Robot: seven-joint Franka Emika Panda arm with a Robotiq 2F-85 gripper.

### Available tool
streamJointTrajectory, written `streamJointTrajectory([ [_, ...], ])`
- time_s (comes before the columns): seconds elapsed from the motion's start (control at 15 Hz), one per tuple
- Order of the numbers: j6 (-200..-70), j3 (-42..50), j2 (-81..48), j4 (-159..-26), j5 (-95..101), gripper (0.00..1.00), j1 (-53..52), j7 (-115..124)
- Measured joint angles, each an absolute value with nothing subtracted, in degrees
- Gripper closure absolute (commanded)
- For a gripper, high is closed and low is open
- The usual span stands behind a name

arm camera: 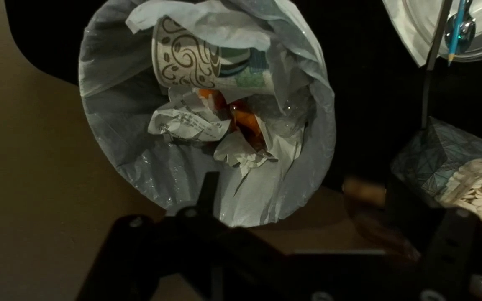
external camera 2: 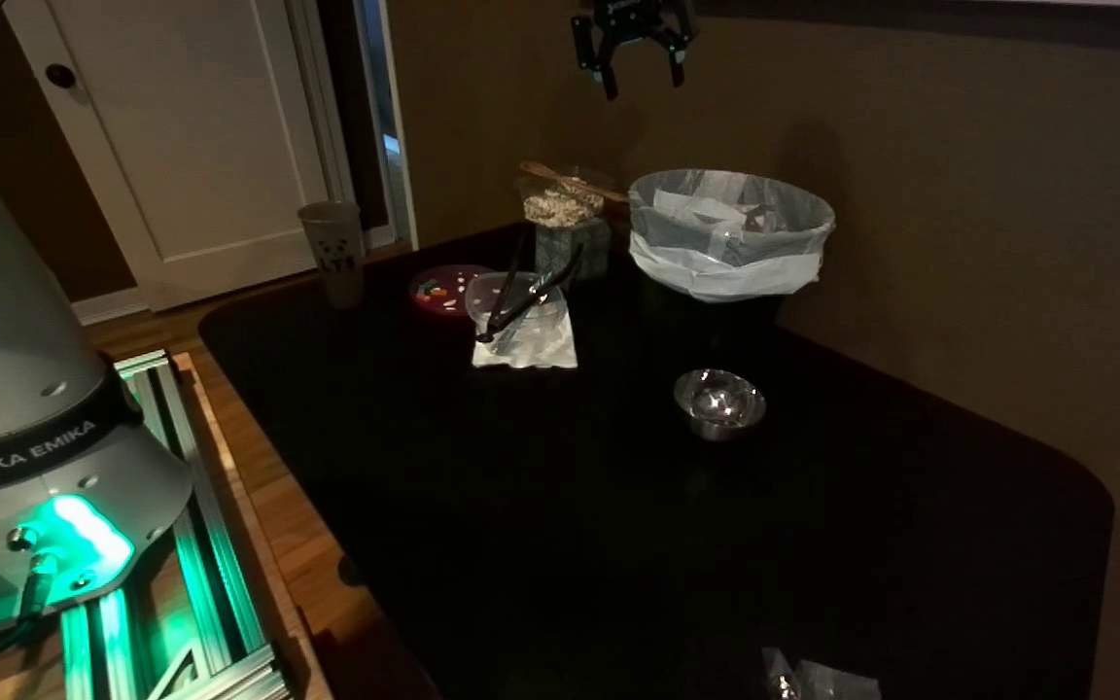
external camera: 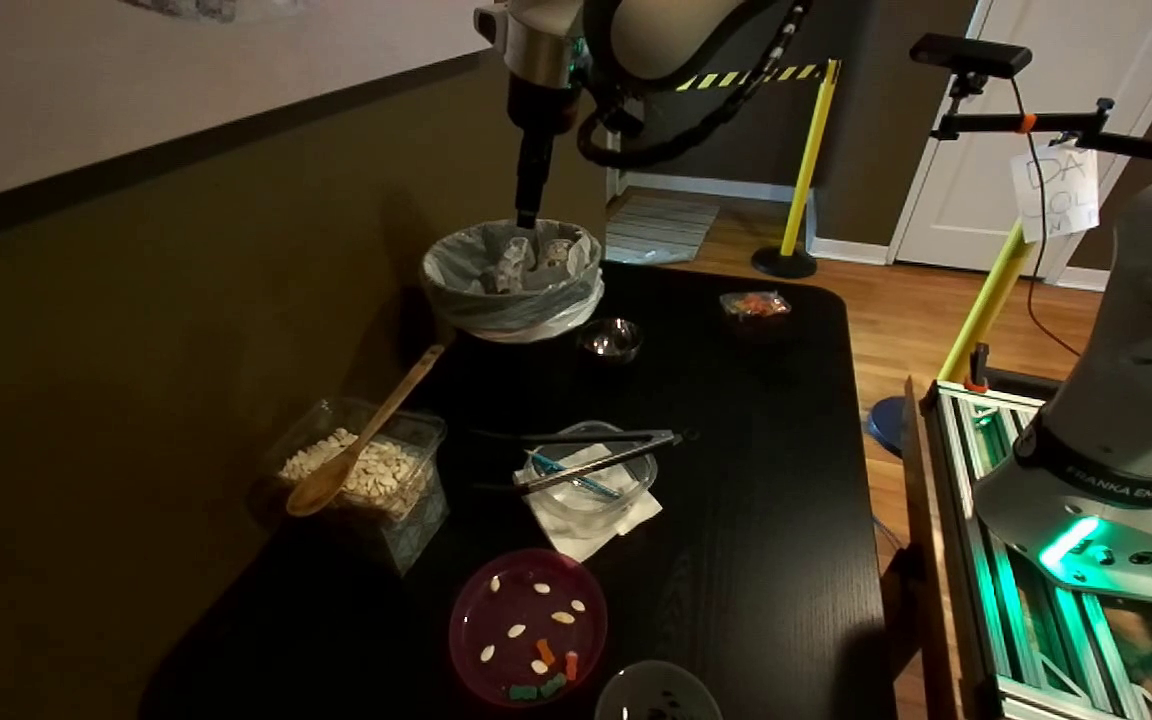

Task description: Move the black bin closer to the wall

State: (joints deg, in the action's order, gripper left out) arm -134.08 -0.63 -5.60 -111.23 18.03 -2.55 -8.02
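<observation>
The black bin (external camera: 526,322) stands on the black table near the brown wall (external camera: 186,300), with a white plastic liner folded over its rim. In an exterior view its dark lower body (external camera 2: 716,316) shows below the liner. In the wrist view the bin (arm camera: 308,184) is seen from above, holding a paper cup, crumpled paper and orange wrappers. The wall (arm camera: 36,167) also shows in the wrist view, close to the rim. My gripper (external camera 2: 645,86) is open and empty, above the bin's height and apart from it. In an exterior view my gripper (external camera: 527,218) appears over the bin's opening.
A metal bowl (external camera 2: 718,403) stands close to the bin. A tub of seeds (external camera: 376,475) with a wooden spoon stands along the wall. A clear container (external camera: 586,500) with tongs, a red plate (external camera: 528,625) and a cup (external camera 2: 334,253) stand farther along the table.
</observation>
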Motion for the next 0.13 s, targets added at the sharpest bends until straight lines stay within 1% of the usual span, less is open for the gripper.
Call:
streamJointTrajectory([
  [0.13, -134.10, -0.63, -5.60, -111.24, 18.03, 0.00, -2.55, -8.00],
])
